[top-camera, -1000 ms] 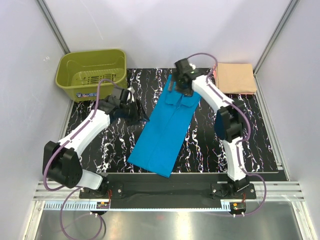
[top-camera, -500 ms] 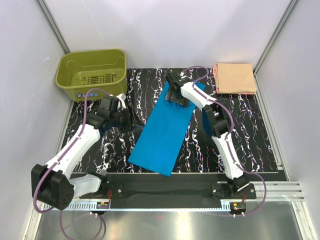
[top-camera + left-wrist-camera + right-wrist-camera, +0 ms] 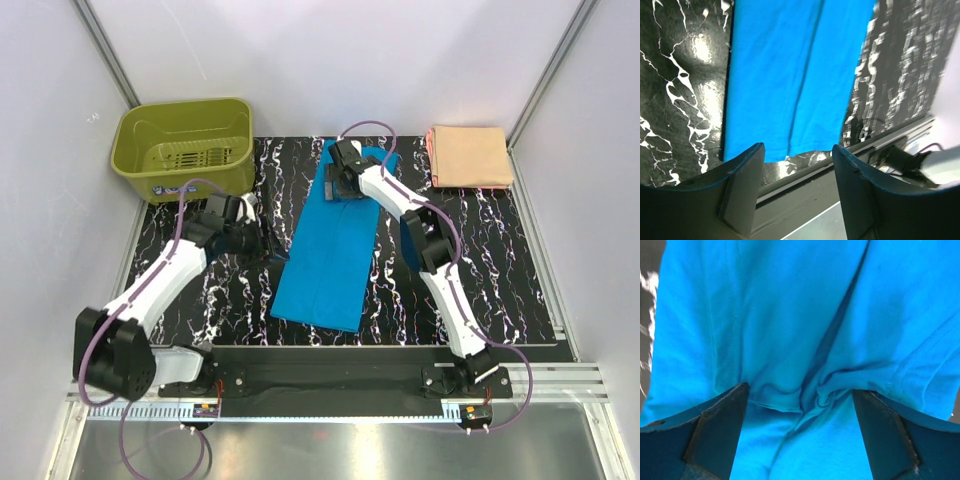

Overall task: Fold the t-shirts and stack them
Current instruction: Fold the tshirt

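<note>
The surface [image 3: 500, 290] was black with white marble veins. A blue t-shirt [image 3: 328, 262] lay flat along its middle, folded into a long strip and slightly puckered at the far end. A folded peach t-shirt [image 3: 470, 156] lay to the far right of the blue one, well apart. A green basket [image 3: 190, 128] stood to its far left.

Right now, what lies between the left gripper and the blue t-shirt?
Top view: only air separates the left gripper from the blue t-shirt.
</note>
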You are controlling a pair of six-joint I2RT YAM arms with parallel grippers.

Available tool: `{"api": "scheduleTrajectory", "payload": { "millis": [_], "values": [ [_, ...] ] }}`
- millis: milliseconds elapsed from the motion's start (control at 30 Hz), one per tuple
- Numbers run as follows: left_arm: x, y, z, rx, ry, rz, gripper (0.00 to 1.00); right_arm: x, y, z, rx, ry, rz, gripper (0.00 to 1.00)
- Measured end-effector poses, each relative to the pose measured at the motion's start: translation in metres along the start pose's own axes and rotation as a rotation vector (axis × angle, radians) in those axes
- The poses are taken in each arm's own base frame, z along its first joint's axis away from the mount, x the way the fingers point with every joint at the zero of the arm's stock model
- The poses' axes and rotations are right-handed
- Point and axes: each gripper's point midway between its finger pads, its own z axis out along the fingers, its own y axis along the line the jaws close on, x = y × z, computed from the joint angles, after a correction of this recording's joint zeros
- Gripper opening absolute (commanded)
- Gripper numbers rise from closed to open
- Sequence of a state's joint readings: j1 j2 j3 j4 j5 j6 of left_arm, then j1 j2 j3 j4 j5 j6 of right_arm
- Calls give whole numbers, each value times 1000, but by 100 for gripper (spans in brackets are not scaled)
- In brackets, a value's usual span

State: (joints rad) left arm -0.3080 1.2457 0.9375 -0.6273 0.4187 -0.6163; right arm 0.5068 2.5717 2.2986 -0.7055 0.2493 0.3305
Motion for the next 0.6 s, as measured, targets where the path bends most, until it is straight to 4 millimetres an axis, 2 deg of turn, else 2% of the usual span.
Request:
{"api": "scheduleTrajectory", "payload": {
  "millis": [100, 200, 400, 500, 600],
  "values": [
    [5, 12, 18, -35, 62, -8, 62, 9, -3, -8, -35, 1, -62, 100],
    [11, 24, 35, -72, 116, -17, 62, 20, -8, -19, -46, 33, -113, 100],
    [16, 44, 56, -156, 180, -41, 66, 22, -9, -41, -65, 83, -137, 100],
    [21, 52, 54, -193, 196, -44, 65, 20, -10, -73, -92, 99, -114, 100],
    [29, 59, 55, -210, 213, -51, 65, 22, -14, -121, -138, 100, -69, 100]
  ]
}}
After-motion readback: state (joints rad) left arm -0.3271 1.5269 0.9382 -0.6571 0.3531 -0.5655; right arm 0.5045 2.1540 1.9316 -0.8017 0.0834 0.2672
